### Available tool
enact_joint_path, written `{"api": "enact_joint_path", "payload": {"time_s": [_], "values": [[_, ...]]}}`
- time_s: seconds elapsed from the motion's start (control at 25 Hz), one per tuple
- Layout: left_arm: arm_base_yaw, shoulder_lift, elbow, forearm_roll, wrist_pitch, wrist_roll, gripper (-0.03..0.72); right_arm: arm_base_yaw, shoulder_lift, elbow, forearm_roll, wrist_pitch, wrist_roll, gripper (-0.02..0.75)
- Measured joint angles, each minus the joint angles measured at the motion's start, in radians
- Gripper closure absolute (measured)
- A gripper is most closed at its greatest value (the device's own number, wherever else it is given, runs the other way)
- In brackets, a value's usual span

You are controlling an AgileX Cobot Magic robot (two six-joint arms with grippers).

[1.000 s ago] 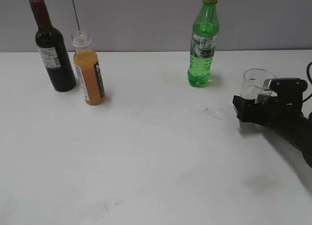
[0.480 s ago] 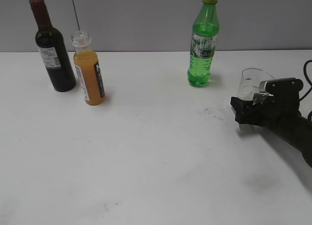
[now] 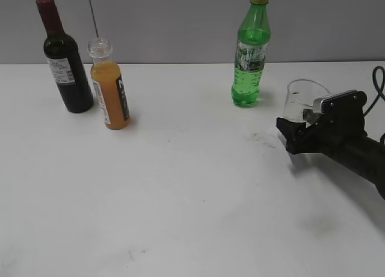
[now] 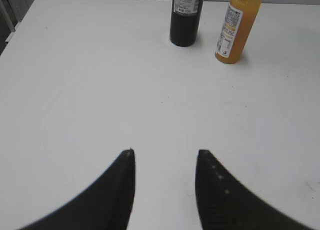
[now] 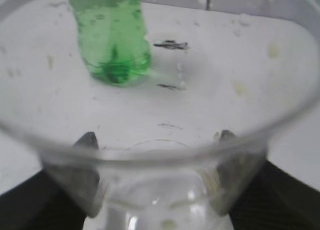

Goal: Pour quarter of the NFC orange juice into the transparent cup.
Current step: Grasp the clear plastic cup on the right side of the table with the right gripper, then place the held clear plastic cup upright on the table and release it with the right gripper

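Observation:
The NFC orange juice bottle (image 3: 110, 88) stands uncapped at the back left of the white table; it also shows in the left wrist view (image 4: 237, 26). The transparent cup (image 3: 302, 100) is at the right, held between the fingers of my right gripper (image 3: 296, 136), which is shut on it. In the right wrist view the cup (image 5: 160, 155) fills the frame between the fingers (image 5: 156, 140). My left gripper (image 4: 165, 152) is open and empty, over bare table well in front of the juice; it is out of the exterior view.
A dark wine bottle (image 3: 65, 57) stands just left of the juice, also in the left wrist view (image 4: 186, 15). A green bottle (image 3: 250, 51) stands behind and left of the cup, also in the right wrist view (image 5: 112, 38). A black cable (image 3: 379, 79) hangs at the right edge.
My right gripper has moved left with the cup in it, tilting slightly. The bottles have not moved.

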Motion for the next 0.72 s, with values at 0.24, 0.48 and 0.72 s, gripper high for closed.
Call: {"api": "enact_joint_path", "payload": {"time_s": [0.24,0.48,0.72], "values": [[0.0,0.0,0.0,0.0,0.0,0.0,0.374,0.0,-0.045,0.0,-0.223,0.0,0.056,0.198],[0.0,0.0,0.0,0.0,0.0,0.0,0.374,0.0,-0.067,-0.023,-0.473,0.0,0.146,0.2],[0.0,0.0,0.0,0.0,0.0,0.0,0.374,0.024,-0.068,-0.176,-0.807,0.001,0.279,0.2]]}}
